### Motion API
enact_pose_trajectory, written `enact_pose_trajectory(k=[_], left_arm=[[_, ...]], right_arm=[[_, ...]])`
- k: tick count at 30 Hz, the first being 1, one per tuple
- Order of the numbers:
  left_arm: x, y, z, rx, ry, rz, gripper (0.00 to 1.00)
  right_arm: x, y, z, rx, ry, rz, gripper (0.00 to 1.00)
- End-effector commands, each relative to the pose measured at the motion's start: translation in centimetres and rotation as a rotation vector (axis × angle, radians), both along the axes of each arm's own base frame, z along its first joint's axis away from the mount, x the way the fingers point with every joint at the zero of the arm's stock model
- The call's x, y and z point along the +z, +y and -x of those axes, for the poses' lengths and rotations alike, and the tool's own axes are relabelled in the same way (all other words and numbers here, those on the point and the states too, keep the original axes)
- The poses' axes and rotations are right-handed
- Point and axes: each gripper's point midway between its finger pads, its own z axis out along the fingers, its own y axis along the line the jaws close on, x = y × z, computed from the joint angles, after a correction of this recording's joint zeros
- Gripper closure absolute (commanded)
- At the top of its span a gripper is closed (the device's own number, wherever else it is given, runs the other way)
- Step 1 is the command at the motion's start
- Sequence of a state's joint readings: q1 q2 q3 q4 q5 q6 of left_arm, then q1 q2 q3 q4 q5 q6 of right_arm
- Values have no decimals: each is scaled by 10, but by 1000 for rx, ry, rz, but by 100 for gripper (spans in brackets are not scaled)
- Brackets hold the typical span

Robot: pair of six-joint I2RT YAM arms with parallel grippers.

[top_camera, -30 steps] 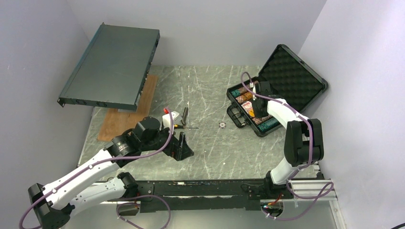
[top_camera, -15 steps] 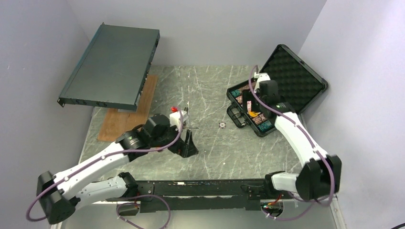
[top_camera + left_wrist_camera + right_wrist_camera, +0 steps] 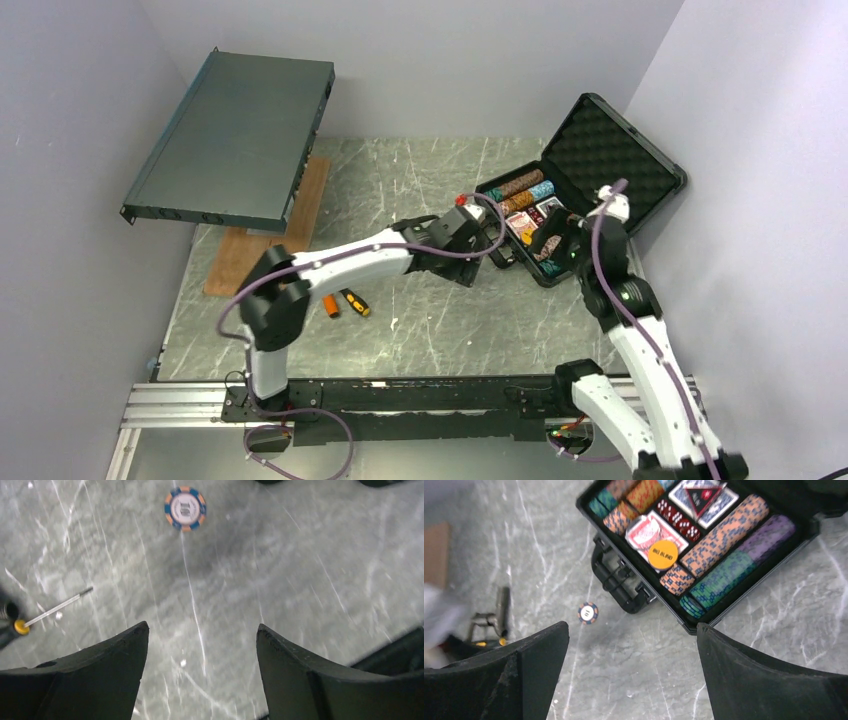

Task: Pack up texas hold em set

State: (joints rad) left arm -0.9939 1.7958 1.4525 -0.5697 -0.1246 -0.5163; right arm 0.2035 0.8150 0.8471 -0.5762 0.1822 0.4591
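Left gripper (image 3: 202,645) open, empty, over table near lone chip (image 3: 185,508). Right gripper (image 3: 631,652) wide open, empty, above open case (image 3: 624,587).

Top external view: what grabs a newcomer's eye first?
The open black case at the table's right rear, its tray packed with bright striped chips and card decks. Next, the orange and black-and-yellow tool handles on the marble by the left arm. Then the large dark-grey rack unit tilted at rear left.

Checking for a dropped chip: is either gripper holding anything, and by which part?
Nothing is held. Left gripper and right gripper are open and empty; one poker chip lies on the table.
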Motion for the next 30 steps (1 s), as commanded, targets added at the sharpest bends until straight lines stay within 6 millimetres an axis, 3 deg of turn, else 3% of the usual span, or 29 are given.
enact_pose_trajectory(k=[1, 6, 10, 23, 30], left_arm=[[-21, -7, -28, 53, -52, -150, 18], [-38, -27, -50, 49, -90, -191, 17], [-49, -33, -60, 49, -101, -227, 16], [-84, -59, -84, 18, -115, -216, 23], [-93, -53, -92, 39, -85, -206, 34]], right_arm=[[34, -23, 21, -131, -153, -32, 0], [55, -28, 49, -121, -278, -64, 0], [50, -29, 58, -113, -273, -53, 0], [56, -23, 65, -69, -285, -65, 0], [54, -21, 63, -54, -283, -66, 0]])
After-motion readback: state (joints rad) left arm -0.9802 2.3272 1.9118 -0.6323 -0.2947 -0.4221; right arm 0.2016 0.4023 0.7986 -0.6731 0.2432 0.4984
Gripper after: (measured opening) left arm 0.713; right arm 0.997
